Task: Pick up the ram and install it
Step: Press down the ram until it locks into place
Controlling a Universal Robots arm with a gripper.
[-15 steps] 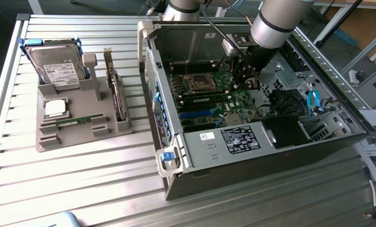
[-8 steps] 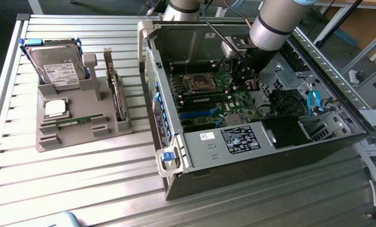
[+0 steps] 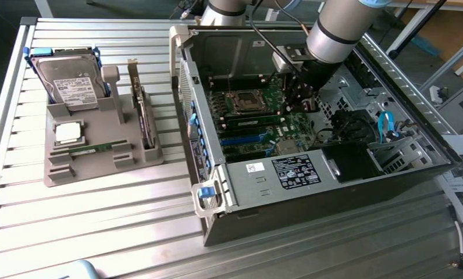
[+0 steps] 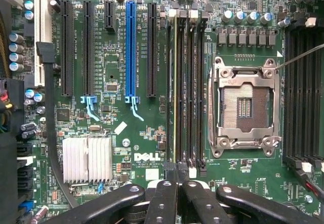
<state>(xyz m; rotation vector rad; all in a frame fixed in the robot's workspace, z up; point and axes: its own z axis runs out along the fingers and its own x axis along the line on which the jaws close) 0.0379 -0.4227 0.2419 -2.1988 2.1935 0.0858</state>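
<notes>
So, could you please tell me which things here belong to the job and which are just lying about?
Job: ram, standing in the motherboard; gripper, shut, above it; open computer case.
Lying about: hard drive, expansion card and processor chip, all on the grey tray.

One hard drive (image 3: pixel 71 78), one computer case (image 3: pixel 294 197), two ram (image 4: pixel 175 92) sticks, one heatsink (image 4: pixel 87 159).

Hemmed in by the computer case (image 3: pixel 309 145) walls; open only from above. Inside, room over the motherboard (image 4: pixel 126 133) between the CPU socket (image 4: pixel 244 102) and the blue slot (image 4: pixel 131 47); ram (image 4: pixel 175 87) standing edge-up in the memory slots. Blocked toward the exterior view's right by black cables (image 3: pixel 348 125) and drive cage (image 3: pixel 402 154).
</notes>
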